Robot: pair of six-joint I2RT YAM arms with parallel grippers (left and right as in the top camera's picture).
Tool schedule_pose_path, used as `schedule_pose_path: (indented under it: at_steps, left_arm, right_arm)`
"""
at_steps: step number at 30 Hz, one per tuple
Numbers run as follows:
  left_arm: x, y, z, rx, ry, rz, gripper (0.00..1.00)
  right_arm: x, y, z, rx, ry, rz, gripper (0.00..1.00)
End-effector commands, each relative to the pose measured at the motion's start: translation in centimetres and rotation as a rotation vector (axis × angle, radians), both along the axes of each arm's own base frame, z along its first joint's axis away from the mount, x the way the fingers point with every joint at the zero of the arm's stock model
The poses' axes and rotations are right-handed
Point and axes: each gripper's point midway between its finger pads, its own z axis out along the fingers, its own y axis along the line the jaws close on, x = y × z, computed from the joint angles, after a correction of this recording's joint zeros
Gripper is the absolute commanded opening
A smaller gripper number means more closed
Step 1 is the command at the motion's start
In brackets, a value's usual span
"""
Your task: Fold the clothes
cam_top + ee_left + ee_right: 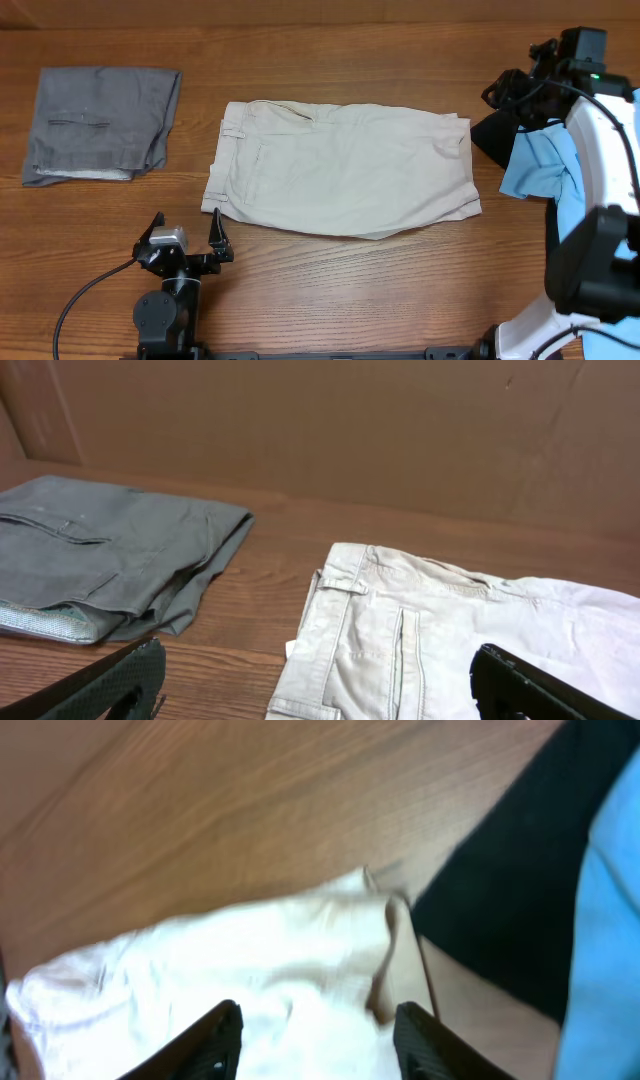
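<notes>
Beige shorts (340, 170) lie flat in the middle of the table, waistband to the left. They also show in the left wrist view (450, 640) and the right wrist view (200, 980). My left gripper (187, 232) is open and empty near the table's front edge, just short of the waistband's front corner (318, 670). My right gripper (497, 92) is open and empty, above the table by the shorts' far right corner (320, 1020). The right wrist view is blurred.
A folded grey garment (100, 120) lies at the far left, also in the left wrist view (100, 550). A black garment (495, 140) and a light blue garment (540, 165) lie at the right edge, under the right arm. Brown board stands behind the table.
</notes>
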Motion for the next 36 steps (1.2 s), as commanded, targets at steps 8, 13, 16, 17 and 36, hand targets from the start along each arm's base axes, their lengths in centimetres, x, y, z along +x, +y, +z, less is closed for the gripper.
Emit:
schedule_pose_path:
  at_steps: [8, 13, 16, 17, 36]
  left_arm:
    - [0.0, -0.9, 0.9, 0.013, -0.040, -0.053, 1.00]
    - [-0.5, -3.3, 2.0, 0.003, -0.047, -0.189, 1.00]
    - [-0.8, -3.1, 3.6, 0.011, -0.031, -0.178, 1.00]
    - [-0.9, -3.0, 4.5, 0.033, -0.031, -0.175, 1.00]
    - [17.6, -3.2, 10.8, 0.076, 0.847, -0.301, 1.00]
  right_arm:
    - [-3.6, 2.0, -1.6, 0.040, 0.168, 0.032, 0.63]
    - [-3.8, 1.8, -2.5, 0.032, 0.181, 0.027, 0.62]
    - [-3.9, 1.9, -3.5, 0.033, 0.180, 0.028, 0.62]
    - [-3.9, 1.9, -3.8, 0.034, 0.182, 0.028, 0.62]
    - [-4.4, 2.3, -5.8, 0.037, 0.192, 0.036, 0.64]
